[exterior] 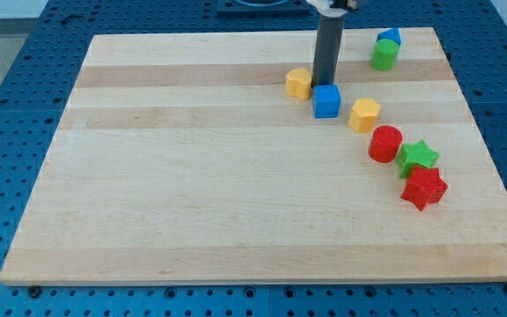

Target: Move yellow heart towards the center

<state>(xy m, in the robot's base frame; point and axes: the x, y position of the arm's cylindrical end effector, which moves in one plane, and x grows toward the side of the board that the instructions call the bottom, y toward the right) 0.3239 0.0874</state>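
Observation:
The yellow heart (pixel 298 83) lies near the view's top, a little right of the board's middle line. My rod comes down just right of it, and my tip (pixel 325 84) is partly hidden behind the blue cube (pixel 326 100), which sits right below it. The tip stands between the yellow heart and the blue cube, close to both. A yellow hexagon (pixel 364 114) lies right of the blue cube.
A red cylinder (pixel 385 143), a green star (pixel 418 157) and a red star (pixel 423 187) run in a line toward the view's lower right. A green cylinder (pixel 383 55) and a blue block (pixel 389 38) sit at the top right. The wooden board (pixel 192 194) rests on a blue pegboard.

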